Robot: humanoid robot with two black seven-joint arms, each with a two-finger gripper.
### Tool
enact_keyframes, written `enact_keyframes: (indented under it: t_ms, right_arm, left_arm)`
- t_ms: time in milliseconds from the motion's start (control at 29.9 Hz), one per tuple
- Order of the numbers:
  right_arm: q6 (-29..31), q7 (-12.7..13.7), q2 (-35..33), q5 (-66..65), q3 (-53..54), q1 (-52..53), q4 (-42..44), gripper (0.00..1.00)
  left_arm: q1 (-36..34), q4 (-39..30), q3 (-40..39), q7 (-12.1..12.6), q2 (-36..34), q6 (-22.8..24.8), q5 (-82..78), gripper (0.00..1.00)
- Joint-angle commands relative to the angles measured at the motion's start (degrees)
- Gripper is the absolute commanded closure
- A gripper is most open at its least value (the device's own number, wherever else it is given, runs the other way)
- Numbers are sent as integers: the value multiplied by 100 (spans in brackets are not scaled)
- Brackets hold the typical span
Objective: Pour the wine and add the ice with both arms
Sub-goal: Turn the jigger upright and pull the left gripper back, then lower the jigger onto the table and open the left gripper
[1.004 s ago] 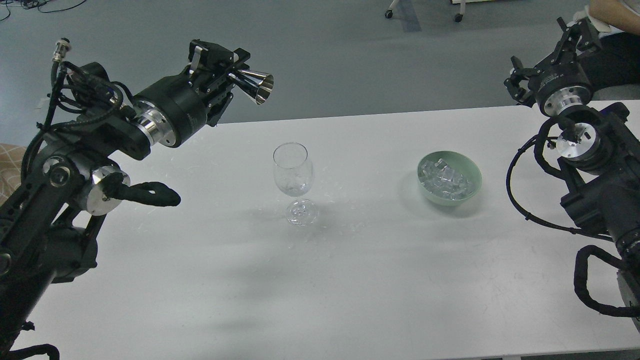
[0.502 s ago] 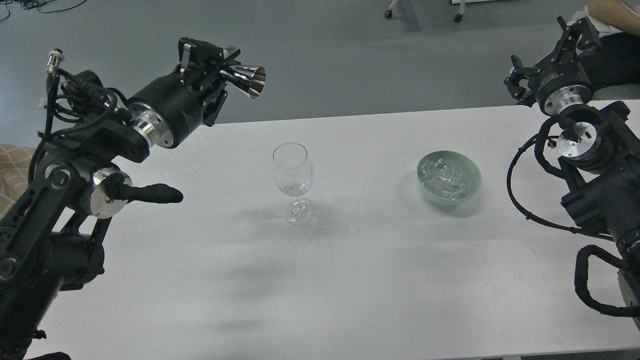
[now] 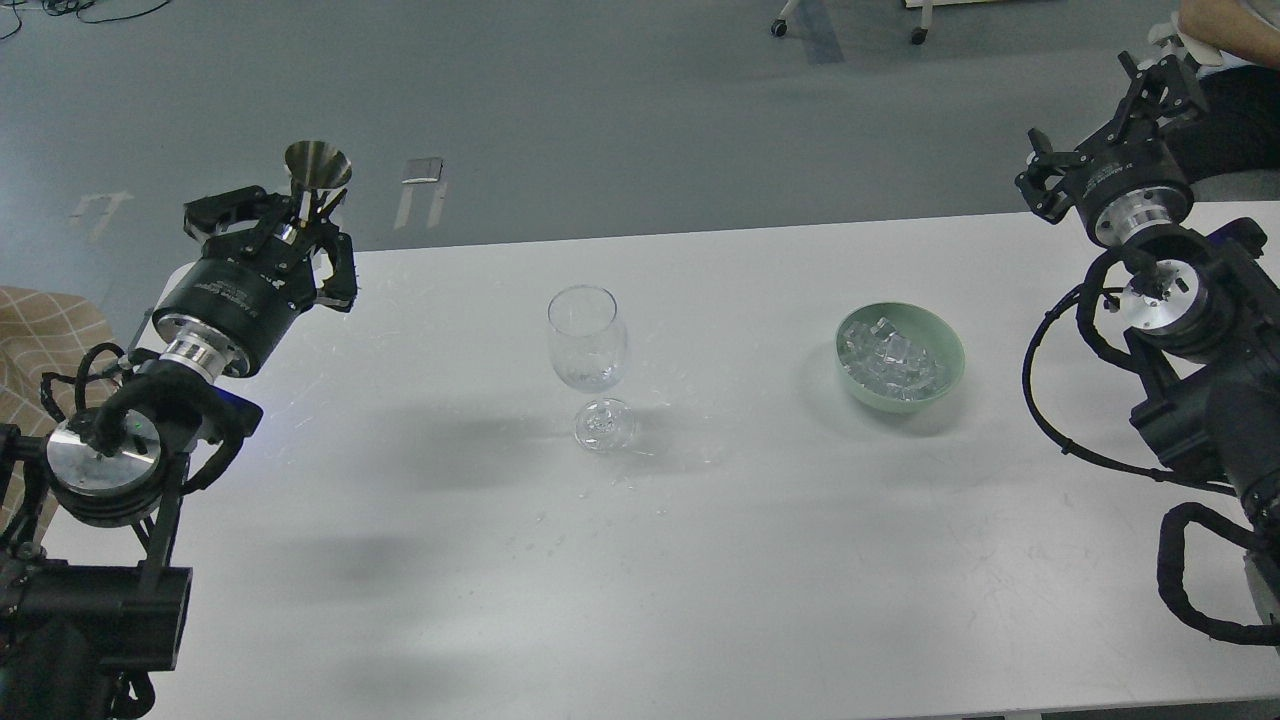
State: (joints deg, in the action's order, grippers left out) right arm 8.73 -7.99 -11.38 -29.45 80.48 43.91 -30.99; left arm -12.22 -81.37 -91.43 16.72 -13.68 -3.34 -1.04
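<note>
**Steel cup held at left, ice waiting in the bowl**

At nine o'clock my left tool [image 3: 290, 215] is clamped on the stem of a shiny steel cup [image 3: 317, 166], mouth up. The wine glass [image 3: 588, 340] stands upright mid-counter [image 3: 700, 560]. At three o'clock of it, well apart, the ice [image 3: 893, 358] fills a green bowl [image 3: 945, 375]. My right tool [image 3: 1110, 125] hangs at two o'clock, fingers spread, holding nothing.

White counter on a grey floor

The counter [image 3: 700, 560] fills the lower view, lit evenly and carrying soft shadows. Behind it lies bare grey floor [image 3: 620, 110], with castor wheels [image 3: 778, 28] at the top edge and cables [image 3: 60, 10] top left.
</note>
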Motion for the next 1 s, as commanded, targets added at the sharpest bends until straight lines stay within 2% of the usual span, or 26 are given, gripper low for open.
enact_keyframes:
  t_ms: [0,67,201,335,468,502,602,736,903,970]
  right_arm:
    - [-3,-1,-66,1,3,-85,5,0]
    - [-3,-1,-128,1,3,-120,-13,0]
    - [-3,-1,-154,1,3,-216,-13,0]
    - [-12,-1,-198,-8,3,-243,-13,0]
    - [-12,-1,-189,-8,3,-243,-13,0]
    - [-12,-1,-181,-8,3,-234,-13,0]
    - [-12,-1,-189,-8,3,-234,-13,0]
    - [-12,-1,-198,-8,-6,-243,-13,0]
    - [-3,-10,-189,-8,-6,-252,-21,0]
    - [6,-10,-189,-8,3,-252,-21,0]
  left_arm:
    - [26,839,-191,-222,137,96,489,92]
    - [-17,1121,-200,-248,164,114,666,92]
    - [-446,2411,-235,-415,173,429,886,92]
    - [-817,3038,-235,-468,182,580,1167,92]
    - [-1274,3749,-226,-679,208,624,1440,91]
    - [-1396,4003,-226,-766,208,711,1458,91]
    - [-1616,4671,-200,-802,208,1027,1449,89]
    - [-1749,5104,-138,-820,199,1160,1449,88]
    - [-1846,5201,-138,-820,173,1160,1449,79]
    - [-1933,5218,-130,-820,173,1151,1449,69]
